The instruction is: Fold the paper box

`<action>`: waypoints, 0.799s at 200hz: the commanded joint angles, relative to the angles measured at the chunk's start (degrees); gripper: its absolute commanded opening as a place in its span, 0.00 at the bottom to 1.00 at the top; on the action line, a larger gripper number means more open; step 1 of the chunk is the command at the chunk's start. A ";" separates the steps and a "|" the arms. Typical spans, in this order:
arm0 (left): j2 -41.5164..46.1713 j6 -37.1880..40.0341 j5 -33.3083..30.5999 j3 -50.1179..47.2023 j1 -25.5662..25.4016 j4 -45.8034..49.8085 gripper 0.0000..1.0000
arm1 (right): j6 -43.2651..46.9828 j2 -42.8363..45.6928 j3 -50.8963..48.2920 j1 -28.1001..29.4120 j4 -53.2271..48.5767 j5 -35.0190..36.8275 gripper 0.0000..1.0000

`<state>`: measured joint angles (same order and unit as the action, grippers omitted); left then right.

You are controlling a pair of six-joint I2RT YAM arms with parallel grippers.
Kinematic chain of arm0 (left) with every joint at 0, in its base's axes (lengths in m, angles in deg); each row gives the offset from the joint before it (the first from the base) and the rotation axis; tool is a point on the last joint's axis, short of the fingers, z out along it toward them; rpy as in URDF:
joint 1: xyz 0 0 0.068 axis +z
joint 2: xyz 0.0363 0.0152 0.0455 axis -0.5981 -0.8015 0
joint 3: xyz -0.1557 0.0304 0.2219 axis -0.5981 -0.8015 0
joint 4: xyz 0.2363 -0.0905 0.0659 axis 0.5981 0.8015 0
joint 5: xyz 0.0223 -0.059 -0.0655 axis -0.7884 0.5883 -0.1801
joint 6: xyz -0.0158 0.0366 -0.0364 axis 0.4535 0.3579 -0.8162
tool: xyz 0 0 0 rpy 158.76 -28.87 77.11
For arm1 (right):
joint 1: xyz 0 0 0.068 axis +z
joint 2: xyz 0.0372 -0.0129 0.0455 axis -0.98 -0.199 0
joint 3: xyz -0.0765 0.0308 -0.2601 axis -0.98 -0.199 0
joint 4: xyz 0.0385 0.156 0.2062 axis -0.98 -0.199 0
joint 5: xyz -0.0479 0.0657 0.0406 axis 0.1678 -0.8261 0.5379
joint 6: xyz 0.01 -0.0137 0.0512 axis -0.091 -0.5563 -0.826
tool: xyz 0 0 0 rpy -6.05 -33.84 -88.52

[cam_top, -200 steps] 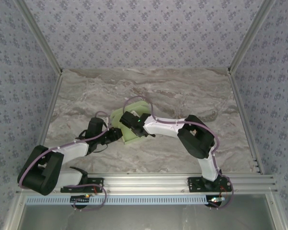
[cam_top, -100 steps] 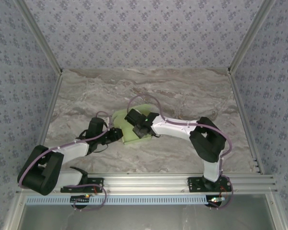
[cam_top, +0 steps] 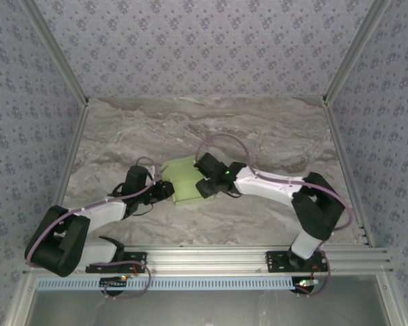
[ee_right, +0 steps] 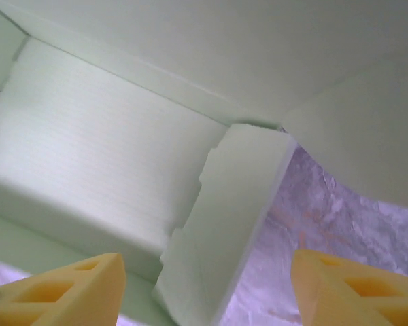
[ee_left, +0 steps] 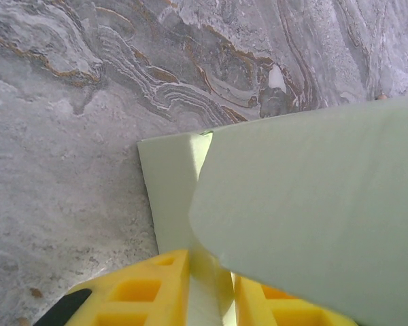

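Note:
The paper box (cam_top: 179, 178) is pale lime-green card, partly folded, lying on the marble table between the two arms. My left gripper (cam_top: 166, 191) is at the box's left edge. In the left wrist view its yellow fingers (ee_left: 146, 292) are shut on a thin upright card wall of the paper box (ee_left: 313, 204), with a rounded flap hanging over them. My right gripper (cam_top: 202, 183) is at the box's right side. In the right wrist view it (ee_right: 211, 292) is open, and a step-edged flap (ee_right: 231, 224) of the box stands between its fingertips (ee_right: 68, 288), touching neither.
The grey marbled table (cam_top: 272, 136) stretches out behind and to both sides of the box. Patterned walls enclose it. A metal rail (cam_top: 211, 257) carrying the arm bases runs along the near edge.
The right gripper has opened and shifted a little, still at the box's right side, and its elbow has swung right. The box's far flap now sits lower. The left gripper has not moved.

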<state>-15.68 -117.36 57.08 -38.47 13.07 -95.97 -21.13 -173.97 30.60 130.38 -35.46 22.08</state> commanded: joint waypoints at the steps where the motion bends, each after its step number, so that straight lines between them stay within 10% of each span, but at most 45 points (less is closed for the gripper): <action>1: 0.14 1.27 -0.03 1.50 -0.32 0.79 0.22 | -2.89 5.92 -4.47 -1.83 2.94 -5.83 0.66; 94: 0.38 1.32 -0.23 1.67 -0.31 1.43 0.22 | -12.77 7.97 -19.73 -20.61 27.39 -38.92 0.36; 160: 0.47 1.32 -0.31 1.76 -0.29 1.70 0.22 | -17.81 0.30 -20.50 -23.84 36.94 -47.14 0.29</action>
<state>-15.66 -117.34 57.06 -37.88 13.07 -95.07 -35.97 -171.52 10.73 107.03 -3.61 -19.47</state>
